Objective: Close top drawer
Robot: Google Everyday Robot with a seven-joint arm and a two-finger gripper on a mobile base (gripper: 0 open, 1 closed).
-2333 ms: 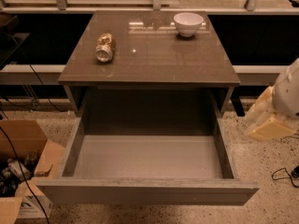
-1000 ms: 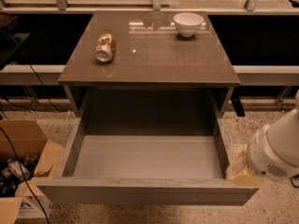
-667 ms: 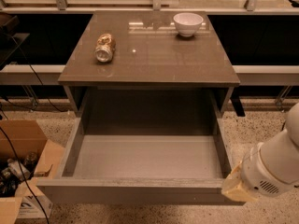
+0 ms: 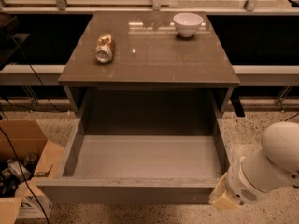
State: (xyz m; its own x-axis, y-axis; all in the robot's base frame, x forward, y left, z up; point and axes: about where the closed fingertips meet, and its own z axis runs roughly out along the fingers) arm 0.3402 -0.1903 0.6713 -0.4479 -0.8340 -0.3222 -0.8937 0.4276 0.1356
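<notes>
The top drawer point(image 4: 140, 190) is a wide, deep grey-brown box with a plain front panel. It stands pulled far out from the cabinet and its inside is empty. My gripper point(image 4: 223, 199) hangs on the white arm at the lower right. It sits right against the right end of the drawer's front panel, near the corner.
On the cabinet top point(image 4: 154, 55) a can point(image 4: 104, 47) lies on its side at the left and a white bowl point(image 4: 187, 24) stands at the back right. An open cardboard box point(image 4: 21, 167) with cables sits on the floor at the left. A railing runs behind.
My arm has come down from the right side of the cabinet and moved left and forward, reaching the right front corner of the drawer. The drawer has not moved.
</notes>
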